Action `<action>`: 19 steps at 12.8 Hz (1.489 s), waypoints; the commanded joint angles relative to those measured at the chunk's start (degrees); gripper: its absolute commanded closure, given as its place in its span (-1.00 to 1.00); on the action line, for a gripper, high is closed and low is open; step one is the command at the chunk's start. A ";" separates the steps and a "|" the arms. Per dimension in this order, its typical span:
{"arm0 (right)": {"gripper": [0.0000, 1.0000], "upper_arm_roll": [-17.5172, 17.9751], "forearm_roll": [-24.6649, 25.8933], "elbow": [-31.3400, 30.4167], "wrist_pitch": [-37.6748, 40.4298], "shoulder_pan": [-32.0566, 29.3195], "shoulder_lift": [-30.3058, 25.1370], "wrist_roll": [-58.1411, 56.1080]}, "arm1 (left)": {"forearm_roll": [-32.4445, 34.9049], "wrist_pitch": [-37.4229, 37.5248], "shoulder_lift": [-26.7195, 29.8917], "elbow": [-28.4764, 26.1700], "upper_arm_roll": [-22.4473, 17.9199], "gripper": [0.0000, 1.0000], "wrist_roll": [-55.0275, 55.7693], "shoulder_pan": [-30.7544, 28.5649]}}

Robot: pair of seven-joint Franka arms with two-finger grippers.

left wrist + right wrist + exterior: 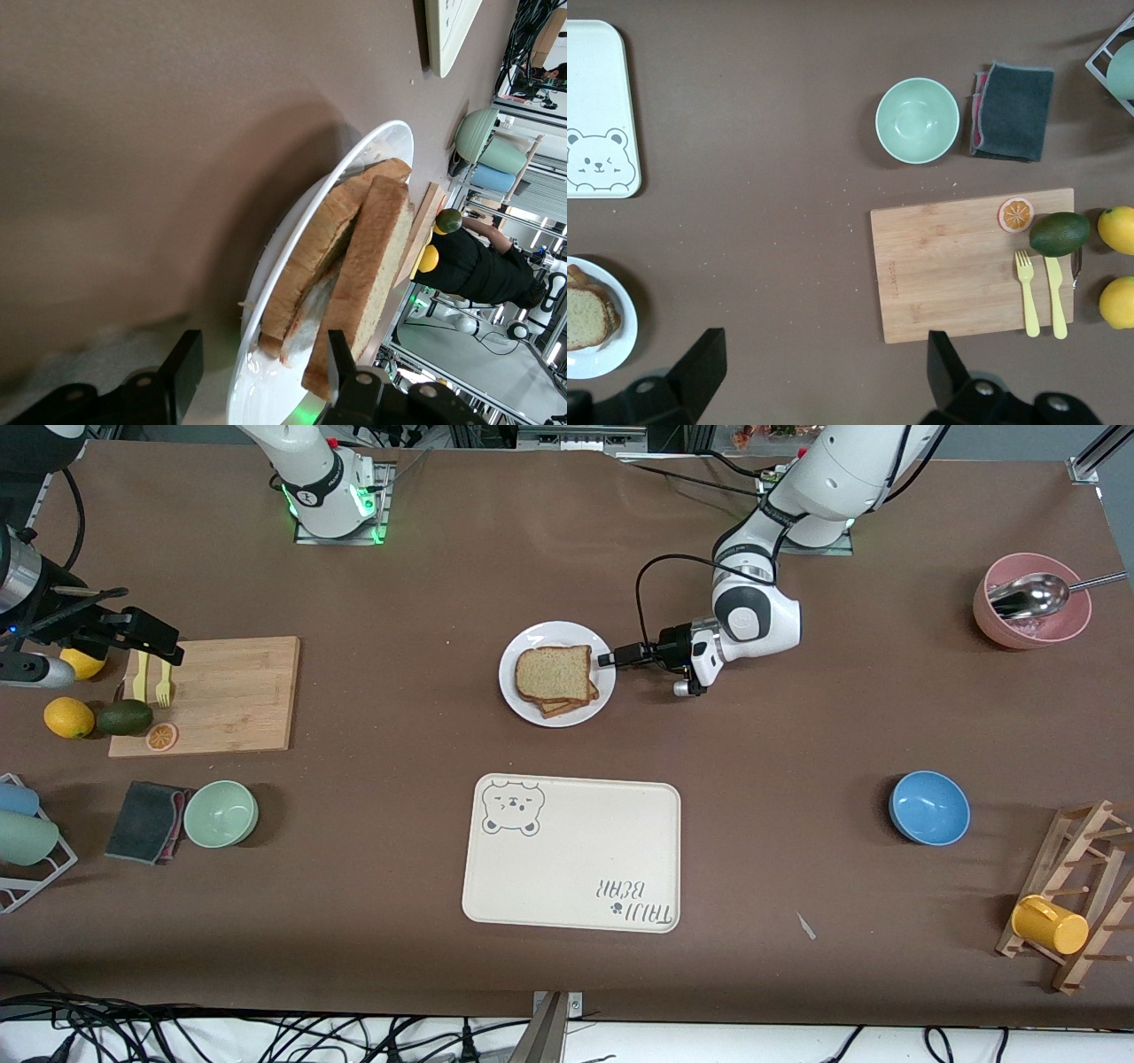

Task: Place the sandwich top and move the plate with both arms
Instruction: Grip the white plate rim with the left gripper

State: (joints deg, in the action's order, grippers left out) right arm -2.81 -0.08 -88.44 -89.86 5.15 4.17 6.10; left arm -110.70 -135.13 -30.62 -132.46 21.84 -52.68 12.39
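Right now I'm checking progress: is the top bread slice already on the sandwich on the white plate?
Yes. The sandwich top lies stacked on the lower slices on the white plate.

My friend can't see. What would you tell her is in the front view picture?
The left gripper is open at the rim of a white plate holding a sandwich with its top slice on. A bear tray lies nearer the camera. The right gripper waits over a wooden cutting board at the right arm's end of the table.

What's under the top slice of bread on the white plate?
Under the sandwich top lies another bread slice, edges peeking out, on the plate. Any filling is mostly covered.
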 commanded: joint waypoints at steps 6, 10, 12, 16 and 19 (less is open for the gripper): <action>-1.00 0.00 0.70 1.16 1.88 -0.14 0.05 -0.83 | -4.35 -0.67 -1.90 1.77 -0.66 -0.02 -4.19 2.02; -1.00 0.00 0.78 1.16 1.88 -0.14 0.14 -0.74 | -4.44 -0.75 -1.99 1.77 -0.75 0.26 -4.19 2.28; -1.00 0.00 0.78 1.08 1.88 -0.14 0.23 -0.65 | -4.44 -0.75 -1.99 1.77 -0.75 0.39 -4.28 2.28; -1.00 0.00 0.70 1.07 1.88 -0.23 0.23 -0.65 | -4.44 -0.75 -2.77 1.86 -1.27 0.59 -6.03 2.28; -1.00 0.00 0.70 0.90 2.05 -0.23 0.23 -0.48 | -4.53 -0.75 -3.13 1.86 -1.80 0.69 -6.65 2.81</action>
State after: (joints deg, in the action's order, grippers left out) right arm -2.84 0.00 -88.44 -88.96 5.13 4.20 6.10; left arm -111.80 -135.21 -32.98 -131.45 20.74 -56.60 13.84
